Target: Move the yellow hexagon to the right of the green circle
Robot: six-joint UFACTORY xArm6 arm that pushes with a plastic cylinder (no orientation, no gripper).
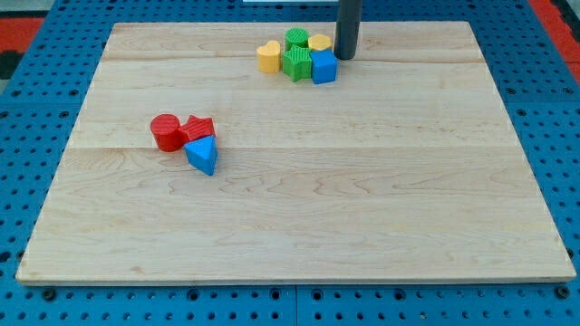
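Note:
The yellow hexagon sits near the view's top in a tight cluster. The green circle is right beside it on its left. Below them are a green star-like block and a blue cube. A yellow heart is at the cluster's left. My tip is just right of the yellow hexagon and the blue cube, close to or touching them.
A red cylinder, a red star-like block and a blue triangle are grouped at the view's left middle. The wooden board lies on a blue pegboard surface.

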